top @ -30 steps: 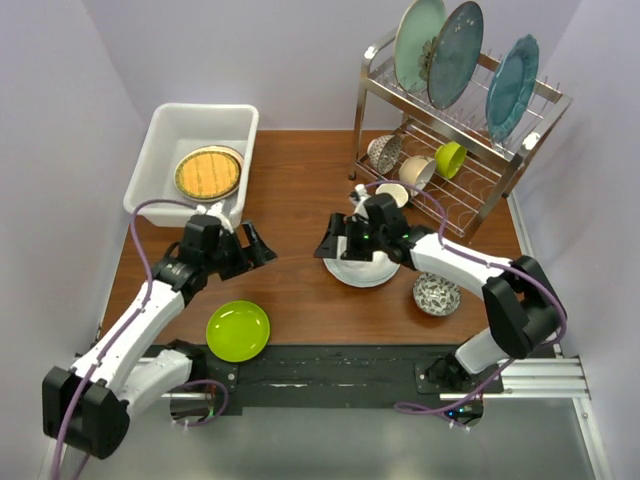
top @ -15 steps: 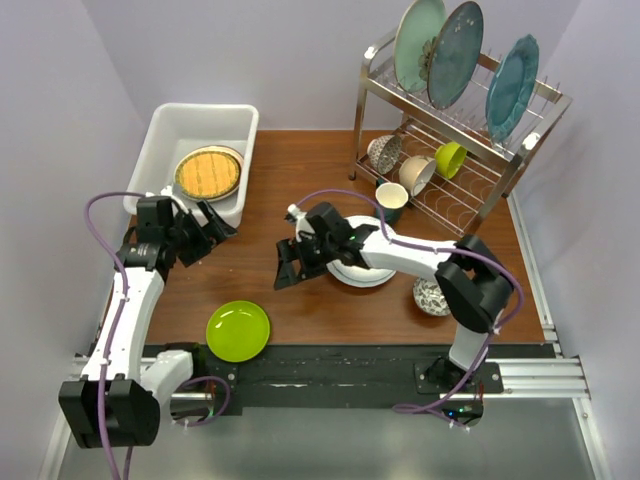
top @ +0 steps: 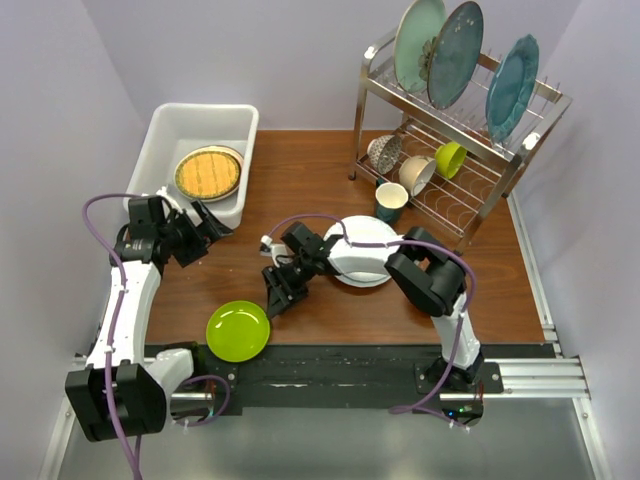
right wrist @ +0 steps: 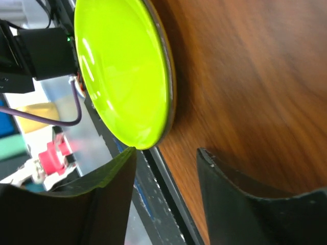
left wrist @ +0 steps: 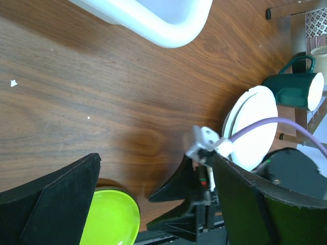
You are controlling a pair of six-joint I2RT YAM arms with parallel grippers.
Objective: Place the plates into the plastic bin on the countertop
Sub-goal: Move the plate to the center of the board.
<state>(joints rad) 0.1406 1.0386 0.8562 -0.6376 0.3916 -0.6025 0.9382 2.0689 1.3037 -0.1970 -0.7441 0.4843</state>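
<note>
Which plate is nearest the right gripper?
The lime green plate, just off the right gripper. The white plate is farther back; the woven yellow plate is in the bin.

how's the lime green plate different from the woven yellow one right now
The lime green plate is plain and glossy; the woven yellow plate has a ribbed weave and a pale rim. The lime green plate lies on the countertop; the woven yellow plate lies inside the plastic bin. The right tool hovers beside the lime green plate, not the woven yellow plate. Both are round and lie flat.
</note>
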